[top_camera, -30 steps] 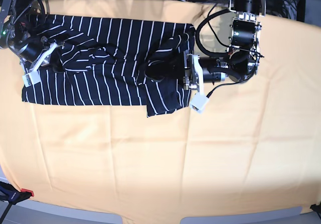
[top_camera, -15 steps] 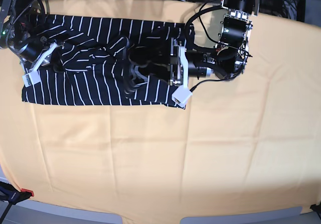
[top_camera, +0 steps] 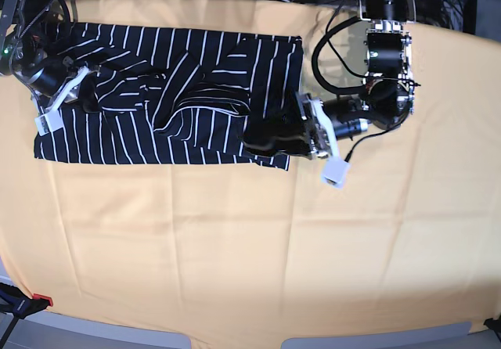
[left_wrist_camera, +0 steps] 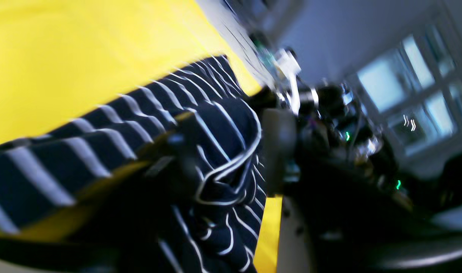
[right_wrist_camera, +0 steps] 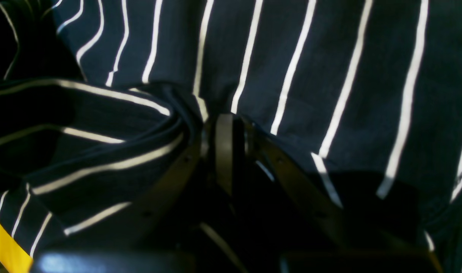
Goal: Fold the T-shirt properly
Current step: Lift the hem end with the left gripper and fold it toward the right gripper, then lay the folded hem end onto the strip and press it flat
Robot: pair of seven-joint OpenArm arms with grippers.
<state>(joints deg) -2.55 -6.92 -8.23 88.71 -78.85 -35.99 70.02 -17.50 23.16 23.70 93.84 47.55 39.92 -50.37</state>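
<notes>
Withdrawn rightward, left tool (top_camera: 262, 136) blurs, grip unclear; right tool (right_wrist_camera: 225, 125) pinches T-shirt (top_camera: 168, 91).

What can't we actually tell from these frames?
- Left pincer: the base view shows only a dark mass on the T-shirt; the left wrist view is motion-blurred, so grip or release is unclear.
- Right pincer: in the right wrist view fabric bunches around the tips, hiding how much is pinched.
- Collar and label: not identifiable in any view, lost in the folds.
- Table: right edge cut off by the base view.

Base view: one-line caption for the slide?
Two arms work a rumpled striped T-shirt on a yellow-covered table, grippers at its opposite ends.
</notes>
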